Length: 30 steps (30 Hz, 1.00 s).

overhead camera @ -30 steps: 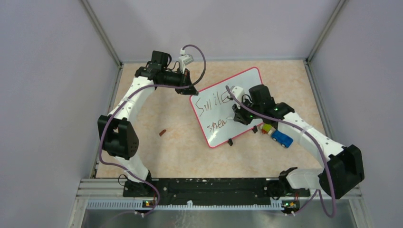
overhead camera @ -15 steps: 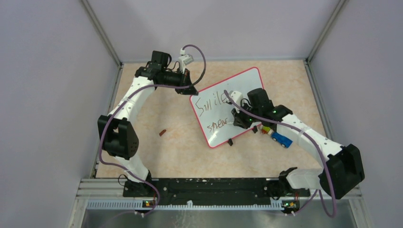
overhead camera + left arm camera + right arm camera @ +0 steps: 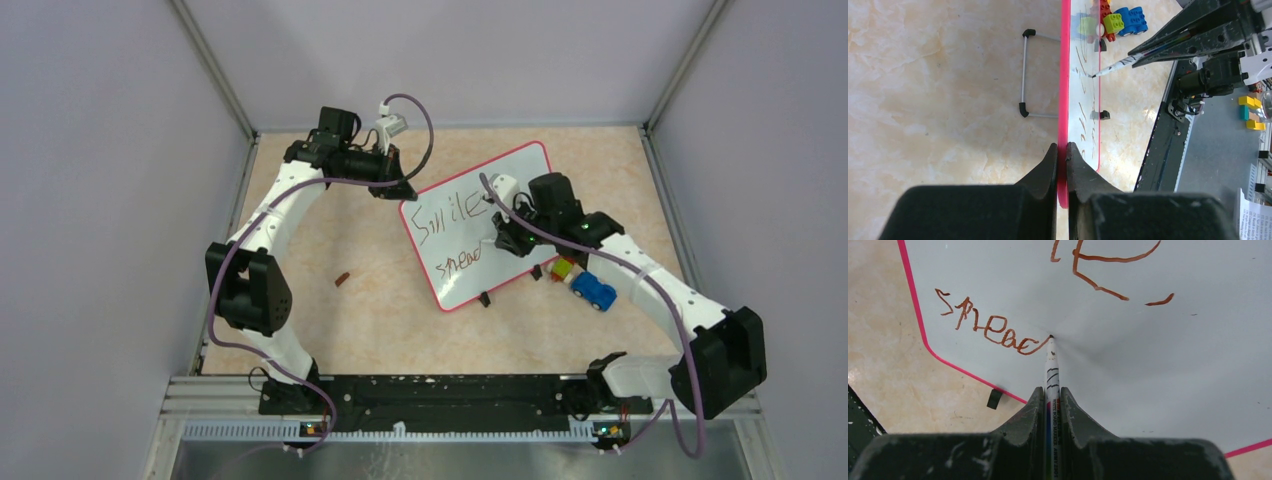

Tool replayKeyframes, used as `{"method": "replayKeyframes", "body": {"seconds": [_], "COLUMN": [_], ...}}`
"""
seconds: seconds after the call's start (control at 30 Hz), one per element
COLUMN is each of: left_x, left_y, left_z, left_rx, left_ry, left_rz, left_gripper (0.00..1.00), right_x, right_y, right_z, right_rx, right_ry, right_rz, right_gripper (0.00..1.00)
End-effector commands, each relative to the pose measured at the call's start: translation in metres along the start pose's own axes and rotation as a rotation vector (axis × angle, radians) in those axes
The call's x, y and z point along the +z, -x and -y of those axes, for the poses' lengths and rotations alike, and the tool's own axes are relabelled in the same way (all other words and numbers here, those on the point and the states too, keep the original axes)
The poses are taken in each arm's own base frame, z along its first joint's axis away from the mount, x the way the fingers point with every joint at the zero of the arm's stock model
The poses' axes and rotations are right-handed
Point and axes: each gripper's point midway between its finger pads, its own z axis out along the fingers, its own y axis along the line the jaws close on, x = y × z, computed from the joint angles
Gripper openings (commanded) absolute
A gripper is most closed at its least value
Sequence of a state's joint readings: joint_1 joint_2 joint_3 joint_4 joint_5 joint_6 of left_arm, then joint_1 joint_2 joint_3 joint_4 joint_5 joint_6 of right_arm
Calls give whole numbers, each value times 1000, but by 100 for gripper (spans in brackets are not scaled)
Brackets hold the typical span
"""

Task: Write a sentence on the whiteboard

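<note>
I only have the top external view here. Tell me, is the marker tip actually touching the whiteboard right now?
Observer: Yes, the right wrist view shows the marker tip on the whiteboard, at the end of the lower line.
Operator: What does that line say?
Observer: It reads "sprea" plus a half-made letter; the sentence is unfinished.
Operator: Is the left arm holding the board?
Observer: The left fingers are shut on its pink rim.

whiteboard (image 3: 1173,365) cropped (top, right), marker (image 3: 1052,371) part-hidden
</note>
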<state>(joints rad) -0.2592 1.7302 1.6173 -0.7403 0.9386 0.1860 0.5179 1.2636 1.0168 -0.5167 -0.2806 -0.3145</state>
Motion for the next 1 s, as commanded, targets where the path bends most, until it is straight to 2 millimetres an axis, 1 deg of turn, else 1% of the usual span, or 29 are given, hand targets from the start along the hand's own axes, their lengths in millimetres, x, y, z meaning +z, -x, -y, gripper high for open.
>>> {"method": "replayKeyframes", "body": {"seconds": [0.0,0.17,0.23,0.4,0.63,0.87,0.97], "left_x": [10,9,9,10,11,10,11], "left_y": [-23,-24,-24,-24,-25,-26,-26], "left_z": [5,5,6,5,4,4,4], "left_rx": [-58,-57,-56,-58,-61,-61,-60], "left_ry": [-21,-20,-20,-23,-24,-22,-21], "left_rz": [-71,-73,-73,-74,-77,-76,-77], "left_gripper": [0,0,0,0,0,0,0], "right_x": [-10,-10,-7,-2,1,2,0], "right_y": [41,46,40,18,-4,-18,-21], "right_z": [23,26,24,15,6,2,2], "right_rx": [-34,-31,-29,-21,-22,-23,-28], "right_ry": [-85,-91,-80,-46,-14,-5,-8], "right_rz": [109,116,102,59,13,-17,-22], "right_gripper": [0,0,0,0,0,0,0]}}
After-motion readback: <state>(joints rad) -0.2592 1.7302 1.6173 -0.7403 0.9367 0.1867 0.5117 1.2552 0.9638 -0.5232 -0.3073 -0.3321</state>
